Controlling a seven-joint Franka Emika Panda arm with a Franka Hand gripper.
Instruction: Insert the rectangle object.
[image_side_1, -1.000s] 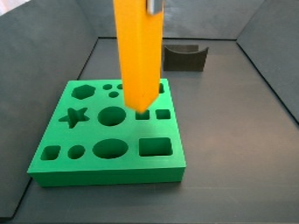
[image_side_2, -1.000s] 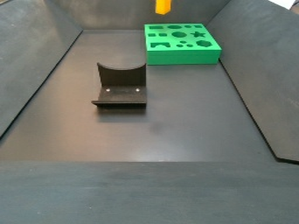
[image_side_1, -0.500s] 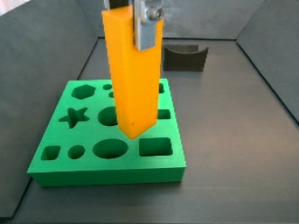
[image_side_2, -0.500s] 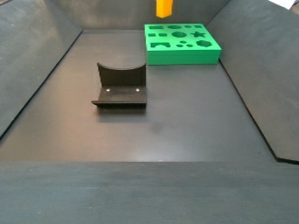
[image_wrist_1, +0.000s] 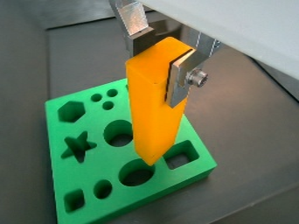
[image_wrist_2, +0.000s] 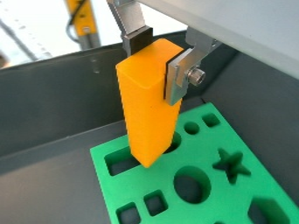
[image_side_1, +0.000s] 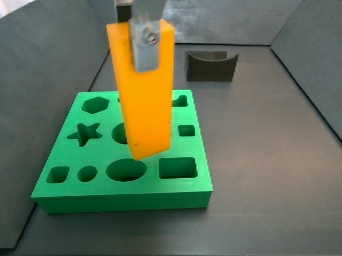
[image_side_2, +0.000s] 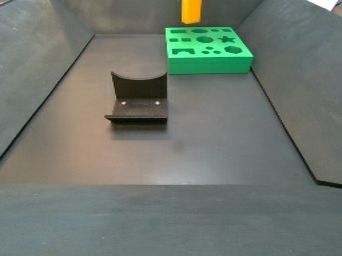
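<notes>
Two fingers (image_wrist_1: 177, 77) of the gripper (image_wrist_1: 158, 54) are clamping the rectangle object (image_wrist_1: 156, 101), hanging upright above the green board (image_wrist_1: 70, 179). Misalignment with the rectangular hole (image_wrist_1: 180, 160) would risk jamming on the rim.

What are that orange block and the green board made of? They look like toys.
Both look like plastic, though that is a guess. The orange block, held in the gripper above the board, is smooth with a dull sheen. The green board is matte and evenly coloured, with cleanly cut shaped holes.
</notes>
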